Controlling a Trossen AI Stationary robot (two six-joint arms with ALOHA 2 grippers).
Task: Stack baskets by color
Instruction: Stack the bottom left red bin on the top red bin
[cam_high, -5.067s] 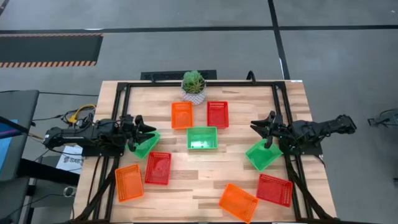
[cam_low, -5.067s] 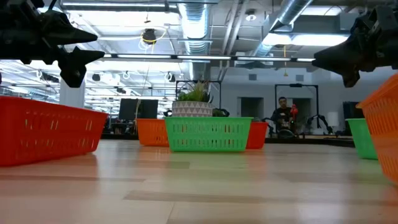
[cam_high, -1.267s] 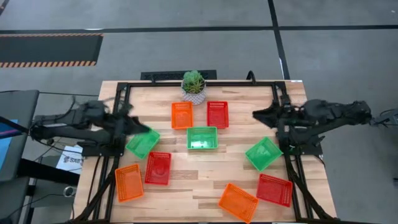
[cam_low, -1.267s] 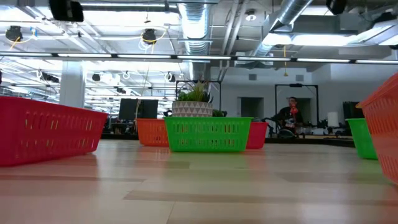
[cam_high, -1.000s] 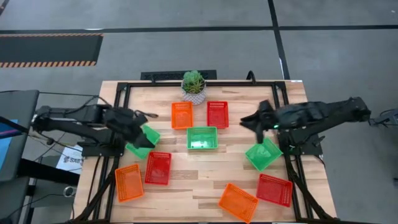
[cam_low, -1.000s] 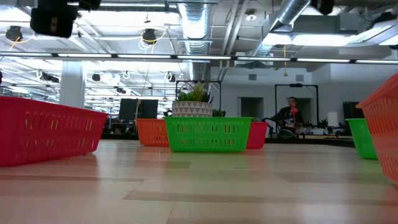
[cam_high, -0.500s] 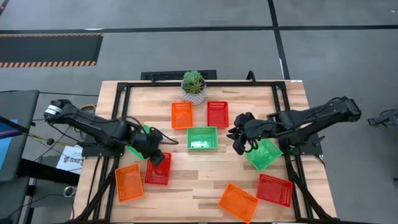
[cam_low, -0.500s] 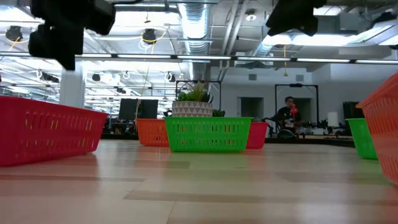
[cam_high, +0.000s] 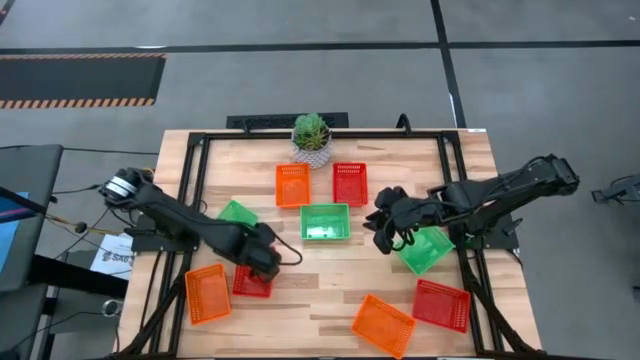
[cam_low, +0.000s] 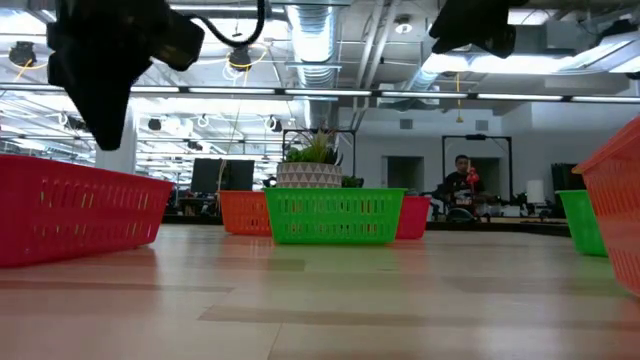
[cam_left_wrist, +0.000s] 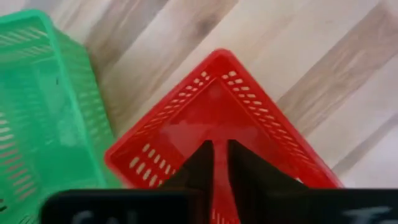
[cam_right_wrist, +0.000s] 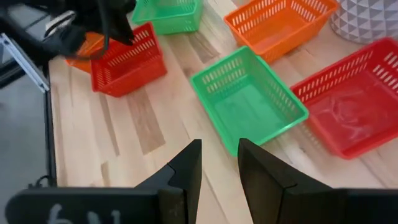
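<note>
Nine mesh baskets rest flat on the wooden table. My left gripper (cam_high: 268, 262) (cam_left_wrist: 221, 144) points straight down over a red basket (cam_high: 245, 283) (cam_left_wrist: 205, 106) at the near left. Its fingers are shut and stand above the basket's rim in the low view (cam_low: 105, 135). A green basket (cam_high: 237, 213) and an orange basket (cam_high: 207, 293) lie beside it. My right gripper (cam_high: 383, 228) (cam_right_wrist: 219, 146) hangs open and slanted down, above bare wood. It is between the middle green basket (cam_high: 325, 222) (cam_right_wrist: 249, 102) and the right green basket (cam_high: 425, 250).
An orange basket (cam_high: 292, 185) and a red basket (cam_high: 350, 184) sit at the far middle, in front of a potted plant (cam_high: 311, 138). A red basket (cam_high: 441, 305) and an orange basket (cam_high: 383, 325) lie at the near right. A black frame (cam_high: 195, 170) rims the table.
My left gripper has swung from the left green basket toward the near edge, over the red basket. It has sunk, tipped to point down and shut its fingers. My right gripper has risen and moved toward the table's middle, then held still, staying open.
</note>
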